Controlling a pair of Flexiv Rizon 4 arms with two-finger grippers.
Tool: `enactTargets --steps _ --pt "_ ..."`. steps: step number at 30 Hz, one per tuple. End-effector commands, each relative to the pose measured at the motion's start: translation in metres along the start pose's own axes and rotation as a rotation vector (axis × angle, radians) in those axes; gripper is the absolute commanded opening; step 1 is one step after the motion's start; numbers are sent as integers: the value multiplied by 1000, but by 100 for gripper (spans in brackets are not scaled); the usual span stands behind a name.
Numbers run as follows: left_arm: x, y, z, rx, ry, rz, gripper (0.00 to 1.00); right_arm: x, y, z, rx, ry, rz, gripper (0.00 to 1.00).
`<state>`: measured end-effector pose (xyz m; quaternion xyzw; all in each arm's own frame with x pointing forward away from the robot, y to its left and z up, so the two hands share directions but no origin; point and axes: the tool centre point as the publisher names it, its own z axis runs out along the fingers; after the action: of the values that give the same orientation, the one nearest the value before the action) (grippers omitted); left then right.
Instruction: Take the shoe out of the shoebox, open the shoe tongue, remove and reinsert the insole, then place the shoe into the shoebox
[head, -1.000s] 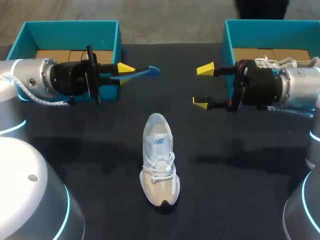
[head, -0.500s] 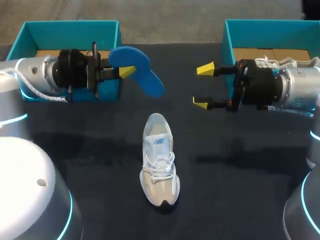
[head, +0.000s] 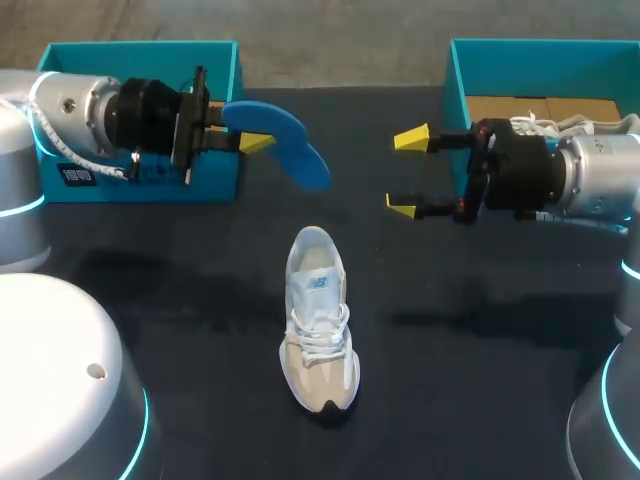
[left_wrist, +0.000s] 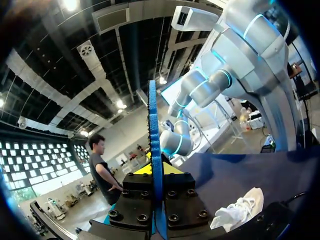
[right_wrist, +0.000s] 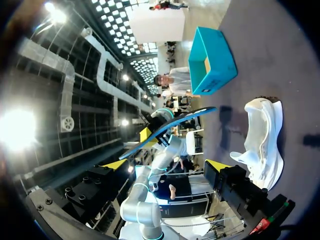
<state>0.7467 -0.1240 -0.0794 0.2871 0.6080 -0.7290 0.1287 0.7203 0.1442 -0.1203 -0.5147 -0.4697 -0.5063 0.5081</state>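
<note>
A white and beige shoe (head: 318, 322) lies flat on the dark table, toe toward the front edge, and shows in both wrist views (left_wrist: 237, 212) (right_wrist: 262, 145). Its blue insole (head: 285, 140) hangs in the air above the table, behind and left of the shoe. My left gripper (head: 255, 141) is shut on the insole; in the left wrist view the insole (left_wrist: 152, 150) stands edge-on between the fingers of that gripper (left_wrist: 154, 170). My right gripper (head: 405, 172) hovers wide open and holds nothing, right of the insole (right_wrist: 170, 127); its tips (right_wrist: 166, 164) stand far apart.
A teal shoebox (head: 140, 52) stands at the back left, behind my left arm, and shows in the right wrist view (right_wrist: 212, 60). A second teal box (head: 540, 50) at the back right holds another white shoe (head: 560, 125).
My left wrist has rolled, turning the insole from edge-on to broadside toward the head camera, and the arm drew slightly back. The right arm and the shoe have not moved.
</note>
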Motion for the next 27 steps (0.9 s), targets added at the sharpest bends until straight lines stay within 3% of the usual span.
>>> enactTargets --steps 1,5,9,15,27 --pt "-1 2 0 2 7 0 0 -1 0 2 -1 1 0 100" --pt "-1 2 1 7 1 -20 0 -1 0 2 -1 1 0 100" --pt "1 1 1 70 -126 -278 0 -1 0 2 -1 1 0 100" --pt "7 -12 4 97 -216 -583 0 -1 0 2 -1 1 0 100" --pt "-10 -19 0 135 -377 -1059 0 -1 0 2 -1 1 0 100"
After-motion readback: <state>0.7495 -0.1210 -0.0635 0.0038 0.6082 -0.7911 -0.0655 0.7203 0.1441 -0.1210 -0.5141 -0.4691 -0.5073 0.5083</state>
